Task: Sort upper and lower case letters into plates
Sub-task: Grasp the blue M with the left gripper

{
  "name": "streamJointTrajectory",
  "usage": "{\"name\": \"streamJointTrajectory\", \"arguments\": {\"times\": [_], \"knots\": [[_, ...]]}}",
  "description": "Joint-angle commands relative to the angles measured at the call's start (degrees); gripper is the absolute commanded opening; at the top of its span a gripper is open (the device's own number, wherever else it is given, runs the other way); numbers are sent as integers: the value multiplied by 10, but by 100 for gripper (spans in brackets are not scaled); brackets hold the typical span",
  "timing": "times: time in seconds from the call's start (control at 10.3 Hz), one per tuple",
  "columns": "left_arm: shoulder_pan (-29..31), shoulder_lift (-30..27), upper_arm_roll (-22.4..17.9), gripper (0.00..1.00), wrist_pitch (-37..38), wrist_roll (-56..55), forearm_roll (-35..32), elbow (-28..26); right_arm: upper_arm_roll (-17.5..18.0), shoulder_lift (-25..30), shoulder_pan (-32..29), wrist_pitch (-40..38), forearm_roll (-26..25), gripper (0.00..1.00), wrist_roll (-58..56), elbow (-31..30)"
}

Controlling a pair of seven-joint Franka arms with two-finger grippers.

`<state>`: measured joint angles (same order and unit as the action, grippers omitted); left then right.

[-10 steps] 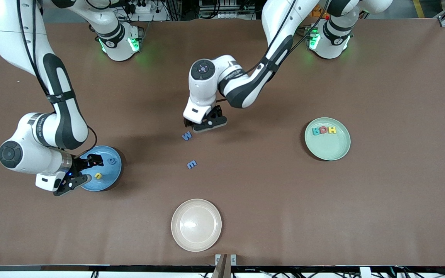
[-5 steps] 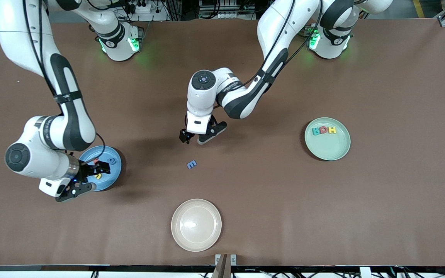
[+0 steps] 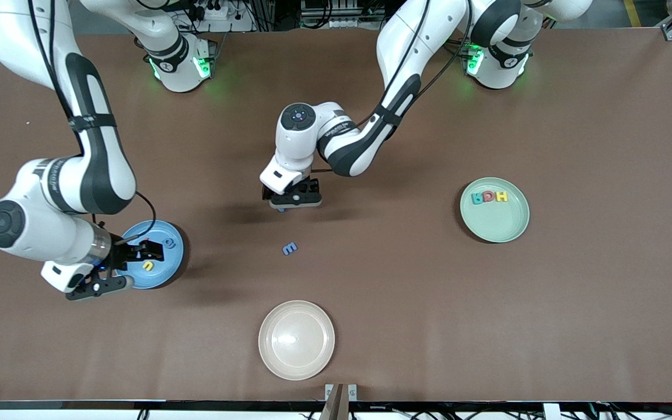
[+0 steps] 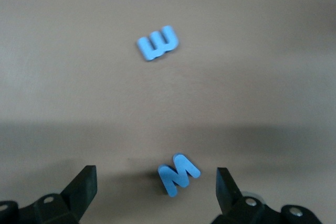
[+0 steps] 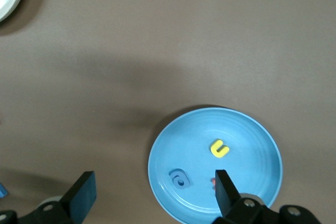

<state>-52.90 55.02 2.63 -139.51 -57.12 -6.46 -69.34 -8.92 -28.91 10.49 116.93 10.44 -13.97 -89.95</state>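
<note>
Brown tabletop (image 3: 575, 116) carries the scene. Near its middle a blue letter M (image 4: 178, 173) lies flat between the wide-open fingers of the left gripper (image 3: 289, 201), which hangs low over it. A second blue letter (image 3: 290, 248) lies nearer the front camera. Three letters (image 3: 489, 197) sit in the green plate (image 3: 494, 226). Over the blue plate (image 5: 252, 145), which holds a yellow letter (image 5: 219, 148) and a blue one (image 5: 180, 178), hovers the right gripper (image 3: 115, 269), jaws spread. Closest to the camera sits a beige plate (image 3: 296, 340).
</note>
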Motion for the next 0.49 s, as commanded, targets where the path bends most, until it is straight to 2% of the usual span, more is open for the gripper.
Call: {"name": "streamJointTrajectory", "arguments": {"times": [0.0,0.19,0.39], "knots": [[-15,6,-23,100,-6,197,-9,17,0,31,-12,-1,-2,100,3,-36],[-12,10,-24,100,-43,347,-7,17,-1,30,-13,1,-2,100,2,-36],[-15,13,-25,100,-59,422,-8,16,-1,28,-14,3,-2,100,2,-37]]}}
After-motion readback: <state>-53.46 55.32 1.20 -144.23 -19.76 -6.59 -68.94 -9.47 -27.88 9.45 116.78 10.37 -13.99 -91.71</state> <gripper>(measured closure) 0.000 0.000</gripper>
